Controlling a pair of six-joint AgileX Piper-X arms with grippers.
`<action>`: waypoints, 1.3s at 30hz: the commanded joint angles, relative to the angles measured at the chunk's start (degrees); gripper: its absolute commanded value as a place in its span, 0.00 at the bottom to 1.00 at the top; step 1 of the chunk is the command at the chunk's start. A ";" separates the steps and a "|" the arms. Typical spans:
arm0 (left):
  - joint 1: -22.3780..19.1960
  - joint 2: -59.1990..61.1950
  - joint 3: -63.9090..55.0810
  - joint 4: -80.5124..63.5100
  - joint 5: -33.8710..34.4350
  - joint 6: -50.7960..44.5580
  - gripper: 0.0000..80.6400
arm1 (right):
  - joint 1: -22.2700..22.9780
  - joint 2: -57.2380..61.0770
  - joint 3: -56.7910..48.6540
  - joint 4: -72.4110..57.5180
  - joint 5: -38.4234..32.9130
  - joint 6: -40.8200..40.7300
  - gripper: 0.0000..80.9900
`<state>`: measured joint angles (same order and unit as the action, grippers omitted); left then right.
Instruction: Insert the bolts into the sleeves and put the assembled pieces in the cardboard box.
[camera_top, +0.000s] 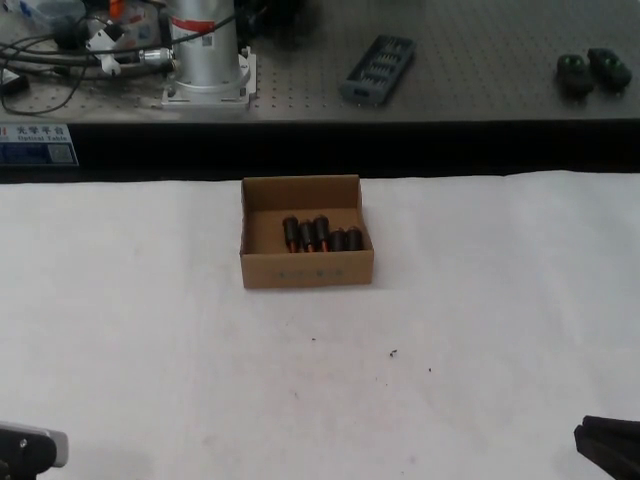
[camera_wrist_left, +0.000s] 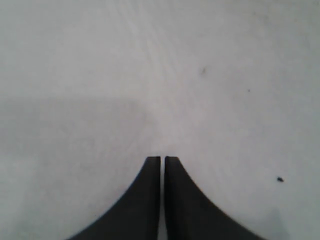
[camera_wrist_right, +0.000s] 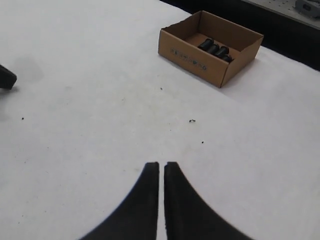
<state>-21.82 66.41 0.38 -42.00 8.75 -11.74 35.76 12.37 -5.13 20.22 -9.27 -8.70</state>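
The cardboard box (camera_top: 306, 268) stands open in the middle of the white sheet, toward the far side. Inside it lie several black sleeves with bolts in them (camera_top: 320, 235), side by side. The box (camera_wrist_right: 190, 57) and its black pieces (camera_wrist_right: 216, 50) also show far ahead in the right wrist view. My left gripper (camera_wrist_left: 162, 159) is shut with nothing in it, low over bare white cloth. My right gripper (camera_wrist_right: 161, 165) is shut and holds nothing, near the front of the sheet. Both arms sit at the near corners, one (camera_top: 30, 447) on the left, one (camera_top: 610, 445) on the right.
The white sheet (camera_top: 150, 330) covers the bench and carries a few dark specks (camera_top: 393, 353). Behind it runs a perforated metal table with a silver robot base (camera_top: 205, 50), cables, a dark ribbed block (camera_top: 378, 68) and two black parts (camera_top: 592, 72).
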 joint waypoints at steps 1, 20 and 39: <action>-0.19 -3.18 -0.38 3.55 0.06 0.20 0.03 | -0.38 -1.33 1.05 -1.58 -0.39 0.12 0.05; 9.32 -36.77 -0.38 5.92 0.06 0.20 0.03 | -26.37 -8.97 5.13 11.38 -0.32 -0.18 0.05; 17.16 -63.45 -0.38 39.92 -12.73 0.20 0.03 | -27.99 -8.97 5.13 11.50 -0.32 -0.18 0.05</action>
<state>-5.02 6.08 0.66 -10.12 1.14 -11.74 8.04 3.91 0.43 31.84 -9.24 -8.70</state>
